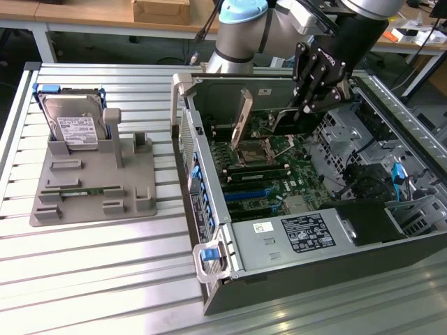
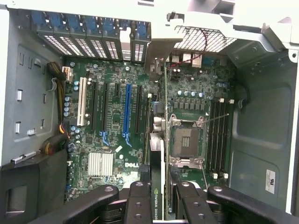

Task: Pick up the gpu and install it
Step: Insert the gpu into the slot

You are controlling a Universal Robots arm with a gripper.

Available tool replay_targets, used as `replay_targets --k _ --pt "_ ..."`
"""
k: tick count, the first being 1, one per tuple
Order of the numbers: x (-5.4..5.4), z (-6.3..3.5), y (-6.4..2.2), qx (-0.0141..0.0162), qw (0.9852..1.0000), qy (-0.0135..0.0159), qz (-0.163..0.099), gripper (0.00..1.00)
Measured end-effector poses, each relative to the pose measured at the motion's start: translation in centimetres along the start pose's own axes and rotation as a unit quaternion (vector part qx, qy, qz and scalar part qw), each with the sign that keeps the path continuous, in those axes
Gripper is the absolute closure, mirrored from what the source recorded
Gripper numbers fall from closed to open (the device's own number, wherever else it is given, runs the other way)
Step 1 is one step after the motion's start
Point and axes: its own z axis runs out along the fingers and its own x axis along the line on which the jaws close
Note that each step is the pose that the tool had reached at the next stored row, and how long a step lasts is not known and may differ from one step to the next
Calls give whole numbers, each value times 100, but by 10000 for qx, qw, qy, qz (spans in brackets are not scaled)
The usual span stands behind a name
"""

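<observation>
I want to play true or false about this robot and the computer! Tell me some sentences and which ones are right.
1. The gripper holds the gpu over the open computer case. True.
2. The hard drive lies inside the computer case. False: it stands in the grey holder on the exterior view's left.
3. The gpu is plugged into a slot. False: it hangs in the gripper above the motherboard.
4. A green memory stick lies in the grey holder. True.
</observation>
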Motion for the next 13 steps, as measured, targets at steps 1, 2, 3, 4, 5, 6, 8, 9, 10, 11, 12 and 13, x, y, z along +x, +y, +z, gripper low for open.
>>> replay_targets --k 1,2,3,4,5,6,8,9,10,11,12,13 --pt "0 4 0 0 10000 0 0 74" --pt "1 9 -1 0 10000 0 0 74" --pt "1 14 -1 0 10000 0 0 74" --pt "2 18 -1 0 10000 0 0 74" --pt "2 27 -1 0 10000 0 0 74" --pt "3 39 -2 0 10000 0 0 74" --pt "5 63 -4 0 10000 0 0 74" --pt "6 72 -4 0 10000 0 0 74" --pt "6 83 -5 0 10000 0 0 74" --pt "7 92 -5 0 10000 0 0 74" --pt "8 100 -6 0 10000 0 0 74" --pt "8 108 -6 0 10000 0 0 74"
